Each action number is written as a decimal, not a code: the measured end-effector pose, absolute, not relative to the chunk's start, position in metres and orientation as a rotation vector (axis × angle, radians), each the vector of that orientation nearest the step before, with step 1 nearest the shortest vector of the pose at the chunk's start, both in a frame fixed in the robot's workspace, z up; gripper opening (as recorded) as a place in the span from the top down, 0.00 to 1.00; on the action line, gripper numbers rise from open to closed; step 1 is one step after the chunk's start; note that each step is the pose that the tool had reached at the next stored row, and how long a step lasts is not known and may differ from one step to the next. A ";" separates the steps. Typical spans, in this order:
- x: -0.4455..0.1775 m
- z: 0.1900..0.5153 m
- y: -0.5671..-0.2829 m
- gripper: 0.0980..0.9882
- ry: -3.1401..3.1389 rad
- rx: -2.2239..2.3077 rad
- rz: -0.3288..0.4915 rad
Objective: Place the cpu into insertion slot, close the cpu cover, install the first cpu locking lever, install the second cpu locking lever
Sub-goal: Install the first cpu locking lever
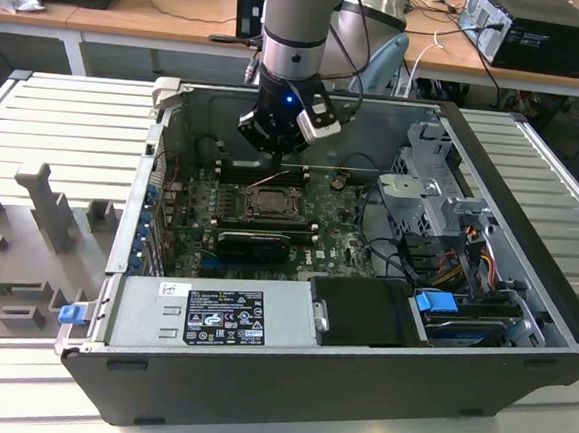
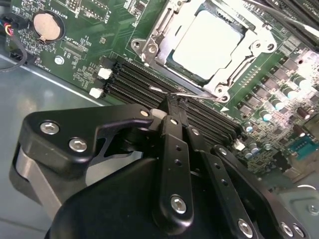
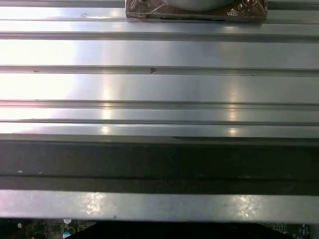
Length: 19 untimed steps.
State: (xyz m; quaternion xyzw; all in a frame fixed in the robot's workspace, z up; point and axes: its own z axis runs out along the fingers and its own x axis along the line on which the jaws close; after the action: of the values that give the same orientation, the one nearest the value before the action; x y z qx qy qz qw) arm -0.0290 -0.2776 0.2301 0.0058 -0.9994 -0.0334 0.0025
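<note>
Plainly, the gripper has its fingers pressed together with no gap between them. In the second wrist view the tips sit right at a thin wire locking lever that runs along the near edge of the socket. Whether the tips pinch that wire or only bear against it, I cannot tell.

Just beyond the lever lies the cpu, its pale silver top flat and level inside the insertion slot. The cpu cover is down over it, its dull metal frame lying around the chip's raised top. So seating the chip and closing the cover look done, and the work in hand looks like the levers.

Between the fingers and the socket run the long black memory slots, on the green motherboard. A coin cell sits well apart from the socket.

In the exterior view the socket lies at about six o'clock from the gripper, near the middle of the open computer case.

As for handling, the lever is probably springy steel — stiff, thin and slick — so it likely pushes back and can slip off smooth pads. The hooked free end looks like the best place to hold it. The chip itself seems light and rigid, with a fragile contact face underneath — best held by its edges, never pressed hard from above.
</note>
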 end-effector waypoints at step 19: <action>-0.020 0.217 -0.280 0.99 -3.135 0.027 -0.105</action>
State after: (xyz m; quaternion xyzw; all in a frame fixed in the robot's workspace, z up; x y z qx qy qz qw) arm -0.0205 -0.2801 0.2169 0.0086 -0.9994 -0.0333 0.0022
